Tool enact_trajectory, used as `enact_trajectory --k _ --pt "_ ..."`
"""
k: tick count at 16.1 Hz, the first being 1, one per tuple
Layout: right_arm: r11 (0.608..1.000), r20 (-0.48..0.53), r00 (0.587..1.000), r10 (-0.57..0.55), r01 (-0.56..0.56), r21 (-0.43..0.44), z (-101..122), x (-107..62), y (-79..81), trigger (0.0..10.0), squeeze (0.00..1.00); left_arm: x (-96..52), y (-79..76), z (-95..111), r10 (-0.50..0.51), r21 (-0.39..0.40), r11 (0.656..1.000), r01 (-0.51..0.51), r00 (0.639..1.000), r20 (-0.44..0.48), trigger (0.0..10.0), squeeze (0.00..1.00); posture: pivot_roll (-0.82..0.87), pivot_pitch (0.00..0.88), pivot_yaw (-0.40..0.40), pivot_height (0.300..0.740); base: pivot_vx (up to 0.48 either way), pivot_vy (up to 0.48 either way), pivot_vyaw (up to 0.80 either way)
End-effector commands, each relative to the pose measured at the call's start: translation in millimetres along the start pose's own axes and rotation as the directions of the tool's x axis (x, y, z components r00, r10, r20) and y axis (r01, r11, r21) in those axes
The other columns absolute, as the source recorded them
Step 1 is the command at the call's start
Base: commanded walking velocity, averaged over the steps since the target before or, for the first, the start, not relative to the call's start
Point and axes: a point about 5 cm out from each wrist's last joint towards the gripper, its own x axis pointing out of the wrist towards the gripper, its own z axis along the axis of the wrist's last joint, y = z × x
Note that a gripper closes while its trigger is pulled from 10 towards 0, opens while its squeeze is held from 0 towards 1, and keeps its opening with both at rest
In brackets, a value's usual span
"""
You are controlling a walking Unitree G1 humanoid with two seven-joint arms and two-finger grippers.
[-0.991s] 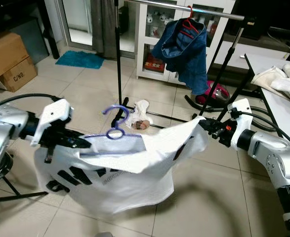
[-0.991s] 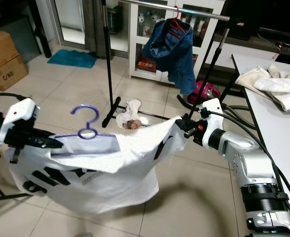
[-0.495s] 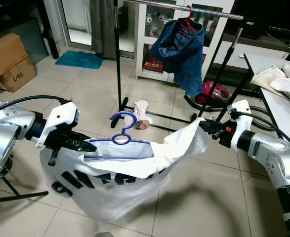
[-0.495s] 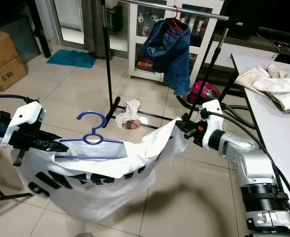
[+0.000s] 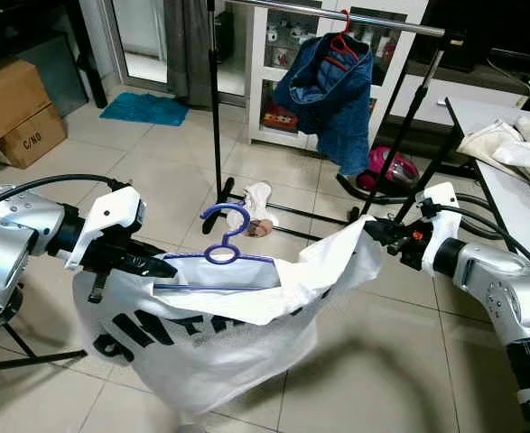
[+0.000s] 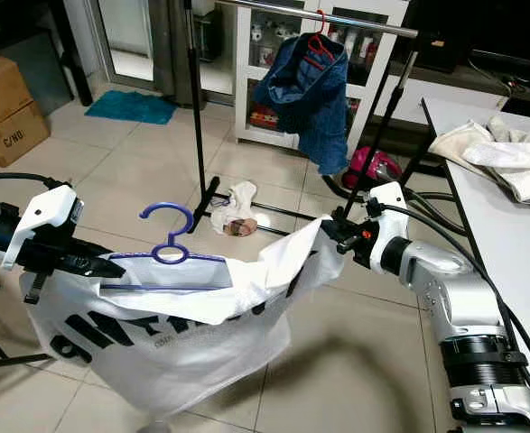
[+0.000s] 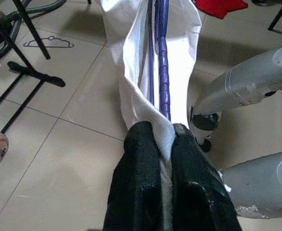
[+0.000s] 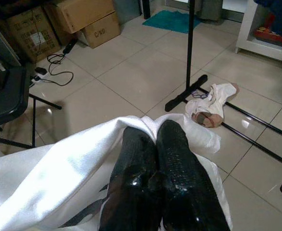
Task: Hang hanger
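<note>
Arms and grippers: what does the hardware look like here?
Both arms are silver-grey metal with rounded joint housings and scuffed paint. Each wrist ends in a white angular block, with black cables looping back along the arm. The left gripper and right gripper each have two long black fingers with a finely textured, slightly glossy surface. The right forearm has a ribbed black collar.

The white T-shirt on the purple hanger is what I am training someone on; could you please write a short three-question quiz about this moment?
1. True or false: the purple hanger hangs on the clothes rail.
2. Which claw pinches the white T-shirt at the hanger's end?
A. left claw
B. right claw
3. Fill in: the garment already on the rail's red hanger is made of blue ____.

Key: 1 false; 2 A; 3 denim.
</note>
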Motion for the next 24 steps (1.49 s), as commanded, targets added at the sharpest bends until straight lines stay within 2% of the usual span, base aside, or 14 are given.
enact_trajectory --k 1,3,4,5,10,13,14,16,19,20,21,22,23,24 --pt "1.0 -0.005 1.0 -0.017 0.017 -0.002 2 -2.1 -3.8 0.0 0.0 -0.7 -0.2 4 -0.005 0.018 1.0 0.006 1.0 -0.008 0.0 0.0 0.08 0.0 -0.027 0.74 0.0 0.0 0.0" --pt "1.0 -0.008 1.0 -0.023 0.023 0.003 2 -2.6 -4.8 0.0 0.0 -1.3 -1.2 4 -0.007 0.024 1.0 0.008 1.0 -0.023 0.0 0.0 0.08 0.0 -0.027 0.74 0.0 0.0 0.0" --pt "0.995 -0.116 0.988 -0.097 0.097 -0.004 -19 -2.4 -13.8 10.0 1.0 -18.4 -8.2 7 0.082 -0.003 0.997 -0.082 0.996 0.029 0.0 0.0 0.08 0.0 -0.04 0.74 0.0 0.0 0.0" --pt "0.992 -0.162 0.979 -0.125 0.125 -0.012 -28 -3.5 -17.1 10.0 1.0 -25.6 -10.6 9 0.119 -0.016 0.993 -0.119 0.991 0.053 0.0 0.0 0.08 0.0 -0.038 0.74 0.0 0.0 0.0" --pt "0.994 -0.169 0.979 -0.113 0.112 -0.011 -29 -4.5 -17.2 10.0 1.0 -24.2 -8.9 10 0.139 -0.02 0.99 -0.139 0.989 0.058 0.0 0.0 0.07 0.0 -0.033 0.74 0.0 0.0 0.0" --pt "0.999 -0.182 0.982 -0.038 0.033 -0.031 -28 -9.2 -12.3 10.0 1.0 -22.6 -7.9 10 0.145 -0.034 0.989 -0.142 0.986 0.084 0.0 0.0 0.08 0.0 -0.033 0.74 0.0 0.0 0.0" --pt "0.995 -0.152 0.988 0.031 -0.045 -0.084 -22 -15.2 -8.1 10.0 1.0 -22.3 -7.7 10 0.143 -0.042 0.989 -0.139 0.985 0.092 0.0 0.0 0.07 0.0 -0.032 0.74 0.0 0.0 0.0" --pt "0.956 0.007 0.968 0.252 -0.248 -0.158 9 -26.8 14.9 10.0 1.0 -21.3 -8.1 9 0.135 -0.04 0.99 -0.132 0.987 0.085 0.0 0.0 0.07 0.0 -0.032 0.74 0.0 0.0 0.0" --pt "0.857 0.011 0.891 0.453 -0.432 -0.281 37 -29.2 48.2 10.0 1.0 -8.6 -8.4 16 0.079 0.0 0.997 -0.079 0.992 0.1 0.0 0.0 0.07 0.0 -0.034 0.74 0.0 0.0 0.0" --pt "0.847 0.012 0.884 0.468 -0.444 -0.293 40 -28.2 52.1 10.0 1.0 -6.7 -8.4 17 0.071 0.006 0.997 -0.072 0.992 0.102 0.0 0.0 0.07 0.0 -0.034 0.74 0.0 0.0 0.0" --pt "0.824 0.004 0.874 0.486 -0.457 -0.335 47 -18.2 64.7 10.0 1.0 1.6 -7.2 21 0.052 0.033 0.998 -0.056 0.992 0.112 0.0 0.0 0.07 0.0 -0.035 0.74 0.0 0.0 0.0" --pt "0.806 0.0 0.863 0.506 -0.472 -0.358 50 -10.5 76.1 10.0 0.73 8.7 -6.1 26 0.039 0.056 0.997 -0.046 0.992 0.12 0.0 0.0 0.07 0.0 -0.036 0.74 0.0 0.0 0.0" --pt "0.792 0.003 0.846 0.533 -0.497 -0.355 51 -5.7 85.2 10.0 0.0 13.5 -4.8 28 0.03 0.073 0.997 -0.038 0.993 0.118 0.0 0.0 0.07 0.0 -0.037 0.74 0.0 0.0 0.0" --pt "0.787 0.004 0.838 0.546 -0.511 -0.347 51 -0.6 92.0 10.0 0.0 17.6 -3.3 30 0.024 0.096 0.995 -0.036 0.993 0.115 0.0 0.0 0.07 0.0 -0.035 0.74 0.0 0.0 0.0"
